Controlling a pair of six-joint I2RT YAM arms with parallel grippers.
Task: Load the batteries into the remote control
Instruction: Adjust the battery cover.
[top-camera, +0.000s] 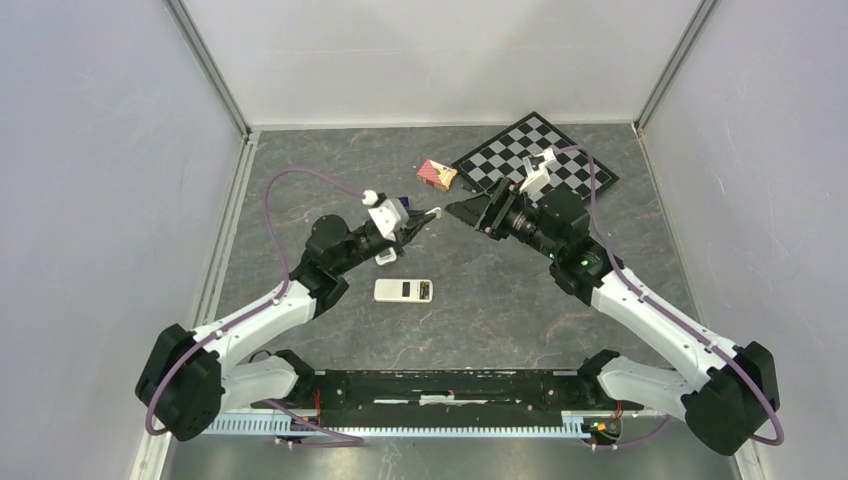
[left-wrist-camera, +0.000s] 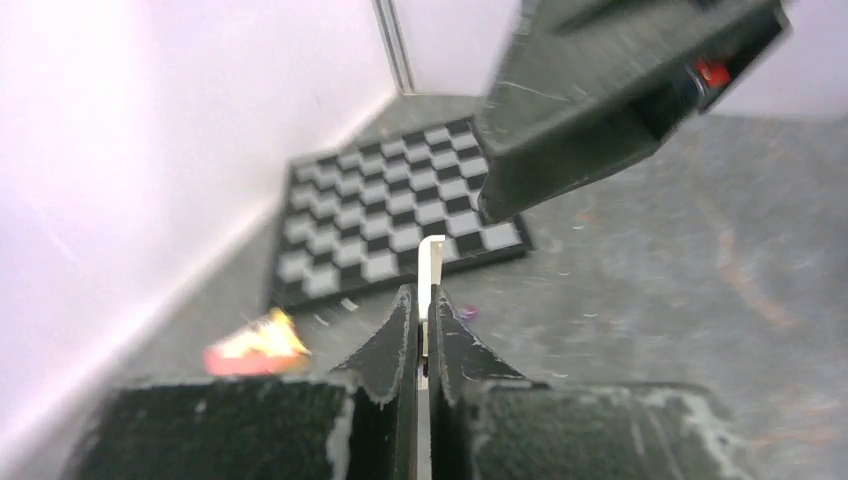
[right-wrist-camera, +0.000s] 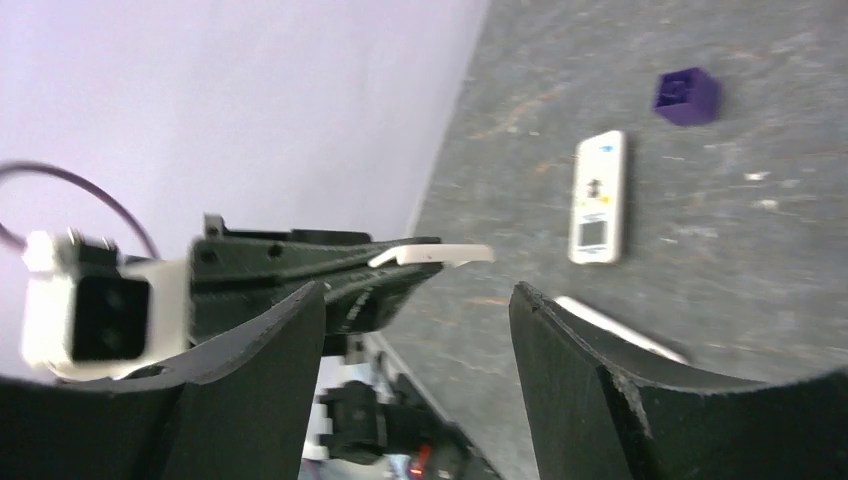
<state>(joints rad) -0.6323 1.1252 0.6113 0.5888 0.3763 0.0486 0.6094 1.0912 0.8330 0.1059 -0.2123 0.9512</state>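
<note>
Both of your left fingers are clenched on a thin white strip. It stands up out of the narrow slit between them and ends in a small hooked tip. Seen from above, that strip juts toward your other arm, well above the counter.

Your right fingers are released and spread wide, with nothing between them. They face the left pair head-on. The strip's tip is near their gap but apart from them. The left wrist view shows the dark body of that right hand close above the strip's tip and to its right.

The remote control lies flat on the counter, just nearer the bases than your left wrist and apart from both sets of fingers. Its back is up, with the open battery compartment showing. The right wrist view shows it partly hidden behind a finger. A small purple cube sits near one end of another white device. That device lies just beside the left wrist; what it is cannot be told.

At the far right of the counter, a black-and-white chessboard lies flat and turned at an angle. A small red and yellow box sits just off its near-left edge.

The counter is dark grey and mottled like stone, with pale scuffs. Plain pale walls close it in on three sides, joined at the far corners by metal rails.
</note>
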